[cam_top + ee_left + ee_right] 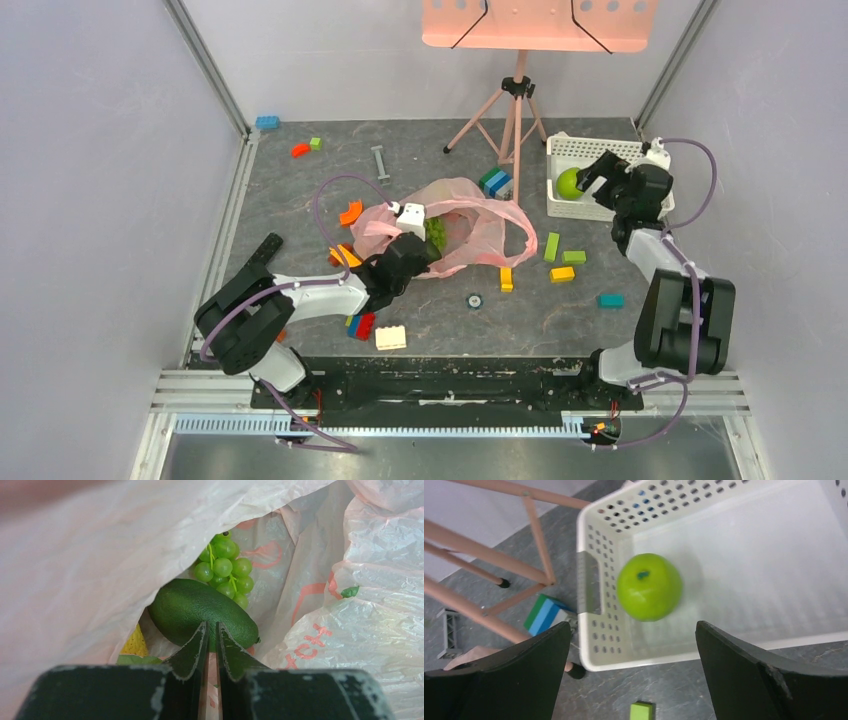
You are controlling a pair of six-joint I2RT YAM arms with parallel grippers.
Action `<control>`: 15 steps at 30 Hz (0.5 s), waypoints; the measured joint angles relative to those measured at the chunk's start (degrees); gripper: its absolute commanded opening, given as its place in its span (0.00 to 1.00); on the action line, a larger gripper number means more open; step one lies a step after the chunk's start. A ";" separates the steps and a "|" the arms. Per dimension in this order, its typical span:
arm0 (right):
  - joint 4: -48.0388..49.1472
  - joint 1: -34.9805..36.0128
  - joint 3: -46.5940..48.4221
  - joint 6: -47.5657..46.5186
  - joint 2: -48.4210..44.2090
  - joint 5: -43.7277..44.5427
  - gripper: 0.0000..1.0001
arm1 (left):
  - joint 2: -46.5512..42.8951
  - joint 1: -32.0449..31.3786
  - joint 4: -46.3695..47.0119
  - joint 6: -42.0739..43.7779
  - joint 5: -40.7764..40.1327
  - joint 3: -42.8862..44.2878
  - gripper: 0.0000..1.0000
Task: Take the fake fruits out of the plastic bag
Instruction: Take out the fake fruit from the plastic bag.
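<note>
The pink plastic bag lies crumpled at mid-table. My left gripper reaches into its mouth. In the left wrist view my left gripper is shut, with its tips right against a dark green avocado. Green grapes lie behind the avocado, and a yellow lemon peeks out at the left under the bag film. My right gripper hovers open and empty over the white basket. A green apple, blurred, sits inside the basket, beyond my open right gripper.
A pink tripod stands behind the bag. Loose building blocks lie around: green, yellow, teal, white, orange. A blue-green block sits beside the basket. Enclosure walls stand on both sides.
</note>
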 measured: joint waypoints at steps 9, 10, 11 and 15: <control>0.96 3.78 -1.53 -3.61 -12.39 5.40 0.98 | 0.00 0.00 -0.02 0.00 0.02 0.00 0.15; 1.22 3.04 -1.62 -3.91 -12.96 4.72 0.98 | 0.00 0.00 -0.02 0.00 0.02 0.00 0.15; 1.66 2.32 -1.79 -4.00 -13.38 3.72 0.98 | 0.00 0.00 -0.02 0.00 0.02 0.00 0.15; 6.23 -0.63 -4.37 -3.67 -14.36 -1.55 0.98 | 0.00 0.00 -0.02 0.00 0.02 0.00 0.15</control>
